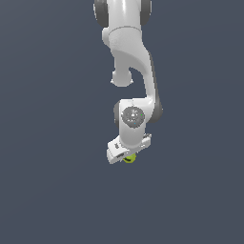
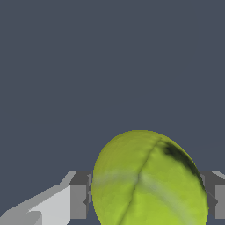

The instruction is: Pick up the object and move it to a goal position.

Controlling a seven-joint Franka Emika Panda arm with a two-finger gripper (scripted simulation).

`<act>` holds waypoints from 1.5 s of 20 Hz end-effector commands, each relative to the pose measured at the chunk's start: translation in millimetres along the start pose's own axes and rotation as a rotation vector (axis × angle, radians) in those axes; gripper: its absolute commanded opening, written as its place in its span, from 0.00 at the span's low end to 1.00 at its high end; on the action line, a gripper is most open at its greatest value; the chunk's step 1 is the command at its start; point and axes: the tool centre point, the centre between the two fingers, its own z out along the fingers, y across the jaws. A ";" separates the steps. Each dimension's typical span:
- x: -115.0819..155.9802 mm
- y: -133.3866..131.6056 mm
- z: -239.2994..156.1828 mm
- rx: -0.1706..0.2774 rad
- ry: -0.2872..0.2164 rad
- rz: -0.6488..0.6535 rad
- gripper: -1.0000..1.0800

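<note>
Across the middle of the exterior view hangs the white, jointed Franka arm (image 1: 136,81), reaching down from the upper edge against a plain dark slate-blue backdrop; no surface edge or goal marker can be made out, so where the ball must end up cannot be told. The arm's last links fold downward, which puts the wrist nearly vertical above its load, a posture that suits carrying something small from above.

At the arm's lower end sits the white end effector (image 1: 125,156), tilted slightly. In the wrist view its two grey finger pads (image 2: 78,201) stand on either side of the ball and press against its flanks, so it is closed around the ball.

Between those pads sits the small yellow-green ball with a dark curved seam mark (image 2: 149,180). From outside only a sliver of it (image 1: 129,158) peeks out beneath the end effector. Whether it is lifted clear or resting low cannot be judged, since nothing shows beneath it. The pick looks done; the carry to the goal remains.
</note>
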 end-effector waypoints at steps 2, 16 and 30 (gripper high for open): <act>-9.9 5.7 -8.5 -0.001 0.002 0.001 0.00; -106.9 53.3 -77.1 -0.001 0.002 0.001 0.00; -214.0 109.6 -156.6 0.000 0.004 0.001 0.00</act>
